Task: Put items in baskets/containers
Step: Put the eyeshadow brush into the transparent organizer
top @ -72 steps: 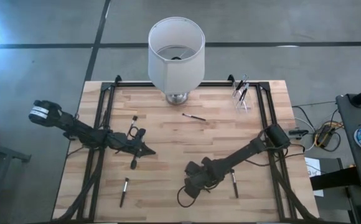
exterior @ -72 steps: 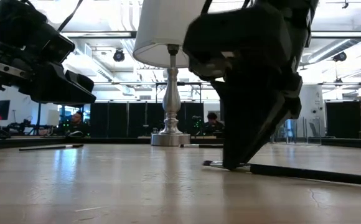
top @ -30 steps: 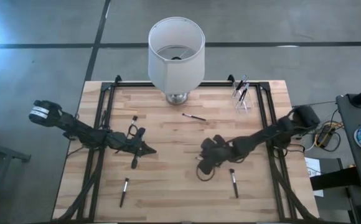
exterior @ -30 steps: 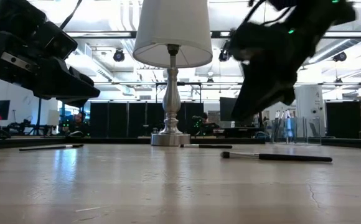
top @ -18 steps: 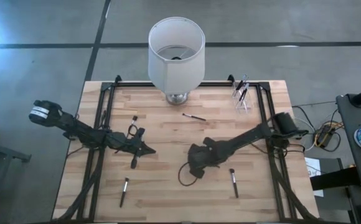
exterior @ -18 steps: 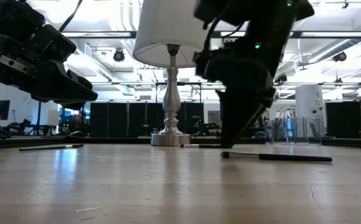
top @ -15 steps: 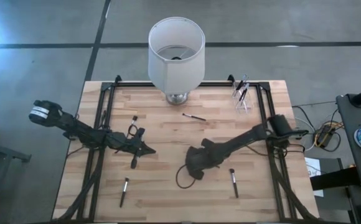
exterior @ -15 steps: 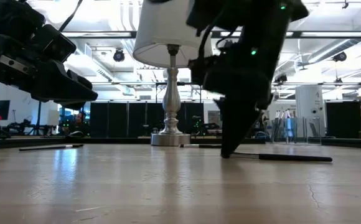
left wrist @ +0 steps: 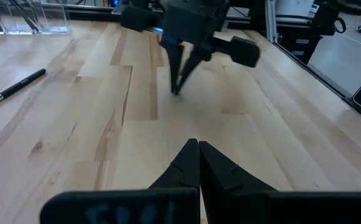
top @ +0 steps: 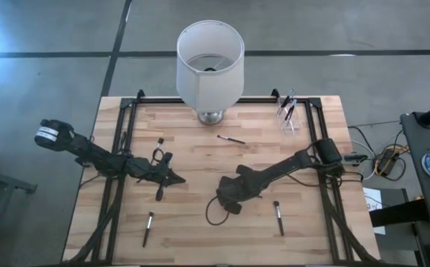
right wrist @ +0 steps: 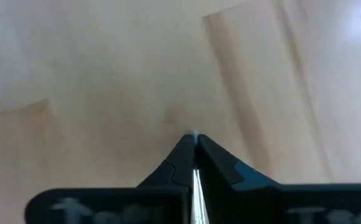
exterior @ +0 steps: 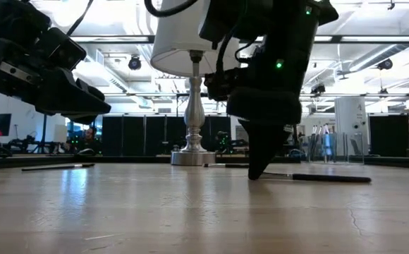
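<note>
Several thin dark-handled brushes lie flat on the wooden table: one near the lamp (top: 231, 139), one at the far left (top: 159, 140), one near the front left (top: 148, 228) and one right of my right gripper (top: 278, 217). The small clear cup (top: 288, 111) stands at the far right corner with several brushes upright in it. My left gripper (top: 179, 179) hovers shut over the table's left middle. My right gripper (exterior: 254, 175) is shut and points down at bare wood near the table's middle, left of the nearest brush (exterior: 317, 178). My right gripper comes from above, pointing down, its shut fingertips (right wrist: 195, 135) right at the bare tabletop. I cannot tell whether they touch the wood. A thin pale line shows between the fingers, and I cannot tell whether it is a held thing.
A big white lampshade on a metal base (top: 210, 63) stands at the far edge's middle. Black rails (top: 118, 148) run along the left, right and far sides of the table. Bare wood lies between the two grippers and along the near edge.
My right gripper has moved away from the near edge toward the table's middle, and its shut tips are at the tabletop. The brushes lie where they were.
</note>
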You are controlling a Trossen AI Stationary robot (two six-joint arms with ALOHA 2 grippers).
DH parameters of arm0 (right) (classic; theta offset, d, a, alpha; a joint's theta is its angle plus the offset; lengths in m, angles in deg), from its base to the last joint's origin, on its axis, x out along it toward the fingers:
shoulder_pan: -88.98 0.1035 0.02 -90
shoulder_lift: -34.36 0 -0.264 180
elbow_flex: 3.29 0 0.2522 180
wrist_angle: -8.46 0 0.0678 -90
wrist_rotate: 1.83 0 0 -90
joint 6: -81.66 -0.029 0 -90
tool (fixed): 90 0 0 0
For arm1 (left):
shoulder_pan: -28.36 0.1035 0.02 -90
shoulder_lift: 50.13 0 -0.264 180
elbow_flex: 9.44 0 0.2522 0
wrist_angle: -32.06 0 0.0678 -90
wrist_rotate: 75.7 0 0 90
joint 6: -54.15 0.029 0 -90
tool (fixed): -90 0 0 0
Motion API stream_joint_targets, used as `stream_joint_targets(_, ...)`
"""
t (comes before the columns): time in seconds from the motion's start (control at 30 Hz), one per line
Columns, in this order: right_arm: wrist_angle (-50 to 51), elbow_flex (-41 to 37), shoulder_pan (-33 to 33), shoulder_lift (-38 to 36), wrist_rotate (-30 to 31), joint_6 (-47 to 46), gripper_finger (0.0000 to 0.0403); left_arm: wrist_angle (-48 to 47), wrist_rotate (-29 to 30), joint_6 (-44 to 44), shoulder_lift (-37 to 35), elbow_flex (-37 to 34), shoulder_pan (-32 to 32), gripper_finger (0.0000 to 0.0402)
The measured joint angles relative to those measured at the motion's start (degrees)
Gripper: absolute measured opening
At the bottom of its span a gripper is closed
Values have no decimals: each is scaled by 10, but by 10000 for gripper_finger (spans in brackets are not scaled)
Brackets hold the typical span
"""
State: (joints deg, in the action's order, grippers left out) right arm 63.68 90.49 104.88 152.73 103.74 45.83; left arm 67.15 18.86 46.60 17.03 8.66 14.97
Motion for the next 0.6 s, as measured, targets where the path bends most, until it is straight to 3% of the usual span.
stream_joint_targets(0.2, 6, -12, 3, -49, 88, 5, 9, 0, 0, -1, 0, -1, 0, 0)
stream_joint_targets(0.37, -16, -70, 20, -129, 167, -16, 9, 3, 0, -2, 0, -7, 0, 0)
stream_joint_targets(0.6, -218, -258, 43, -285, 335, -29, 8, 36, 0, -2, 4, -9, 0, 0)
